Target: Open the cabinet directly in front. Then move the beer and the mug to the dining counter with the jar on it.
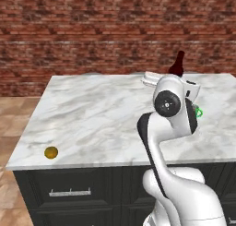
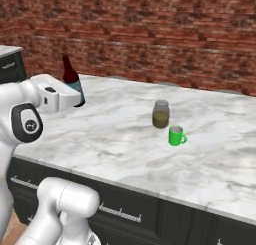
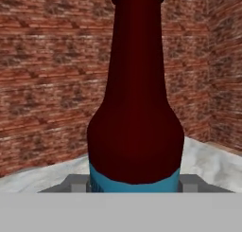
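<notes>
The beer (image 3: pixel 135 108), a dark red-brown bottle with a blue label, stands upright on the dining counter (image 2: pixel 110 139) near its far left part. My gripper (image 3: pixel 135 184) is shut on the beer at label height, a finger on each side. In the right base view the beer (image 2: pixel 73 85) rises just beyond my gripper (image 2: pixel 70 98). In the left base view its neck (image 1: pixel 178 63) pokes up behind the arm. The green mug (image 2: pixel 175 136) stands on the marble right of the jar (image 2: pixel 160 114), both apart from the bottle. The cabinet is partly in view.
A small yellow round object (image 1: pixel 51 152) lies near the counter's front left corner. Dark drawers with silver handles (image 1: pixel 70 192) run under the top. A red brick wall (image 2: pixel 165 34) stands behind the counter. Bare marble (image 1: pixel 92 110) spreads left of the arm.
</notes>
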Available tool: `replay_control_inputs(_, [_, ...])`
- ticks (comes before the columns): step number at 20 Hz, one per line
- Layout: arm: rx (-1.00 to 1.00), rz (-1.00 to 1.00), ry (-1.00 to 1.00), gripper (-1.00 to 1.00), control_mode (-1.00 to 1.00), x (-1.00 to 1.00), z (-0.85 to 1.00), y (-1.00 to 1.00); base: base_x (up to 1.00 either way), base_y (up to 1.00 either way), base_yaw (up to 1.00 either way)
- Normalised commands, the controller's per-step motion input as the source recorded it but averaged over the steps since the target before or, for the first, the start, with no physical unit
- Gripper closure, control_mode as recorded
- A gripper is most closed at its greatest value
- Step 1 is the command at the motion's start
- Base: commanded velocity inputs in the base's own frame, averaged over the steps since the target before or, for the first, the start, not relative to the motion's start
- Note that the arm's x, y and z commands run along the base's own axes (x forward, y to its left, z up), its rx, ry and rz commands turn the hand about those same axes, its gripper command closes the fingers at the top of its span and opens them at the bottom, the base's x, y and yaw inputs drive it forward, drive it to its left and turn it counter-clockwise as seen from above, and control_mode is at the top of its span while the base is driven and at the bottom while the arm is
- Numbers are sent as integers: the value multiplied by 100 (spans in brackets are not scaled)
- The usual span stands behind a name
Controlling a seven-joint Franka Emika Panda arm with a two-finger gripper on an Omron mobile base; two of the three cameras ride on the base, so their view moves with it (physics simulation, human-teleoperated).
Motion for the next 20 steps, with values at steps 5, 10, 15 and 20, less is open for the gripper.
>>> replay_control_inputs(5, [0,0,23,100,-100,40,-2,0,0,0,0])
replay_control_inputs(10, [0,0,35,100,-100,34,-21,-24,0,0,0])
replay_control_inputs(15, [0,0,33,100,-100,0,-62,-40,0,0,0])
replay_control_inputs(20, [0,0,18,100,-100,0,-72,-20,0,0,0])
